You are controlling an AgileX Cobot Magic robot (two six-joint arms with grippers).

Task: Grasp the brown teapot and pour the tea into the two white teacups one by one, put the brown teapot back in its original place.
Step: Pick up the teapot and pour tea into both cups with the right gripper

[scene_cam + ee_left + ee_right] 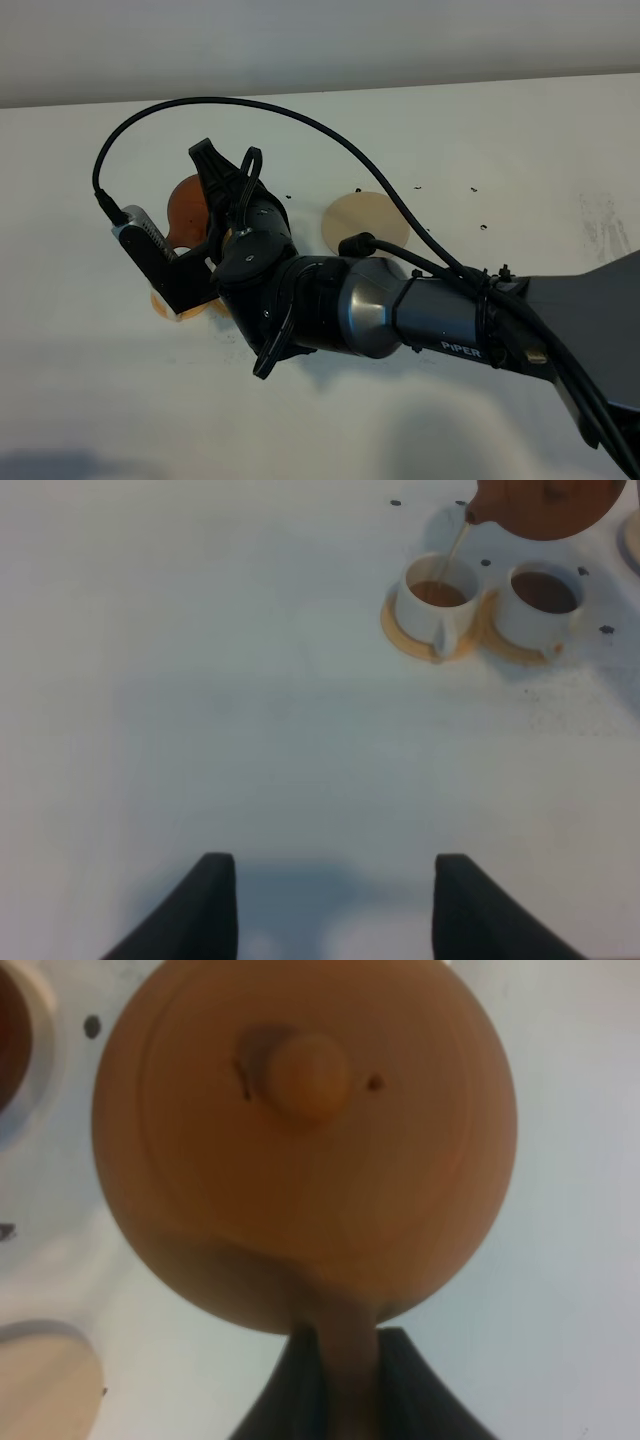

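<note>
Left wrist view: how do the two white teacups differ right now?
The white teacup under the spout is receiving a thin stream from the round reddish-brown clay teapot; the neighbouring white teacup gets none. The first cup's tea looks lighter, orange-brown; the neighbour's is darker brown. Shared: both hold tea, each on a small orange saucer.

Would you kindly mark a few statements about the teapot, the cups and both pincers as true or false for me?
1. The right pincer holds the brown teapot by its handle. True.
2. The teapot rests on the beige coaster. False: the coaster is bare; the teapot is up by the cups, pouring.
3. Both white teacups hold tea. True.
4. The left pincer grips a cup. False: it is open over bare table, holding nothing.
</note>
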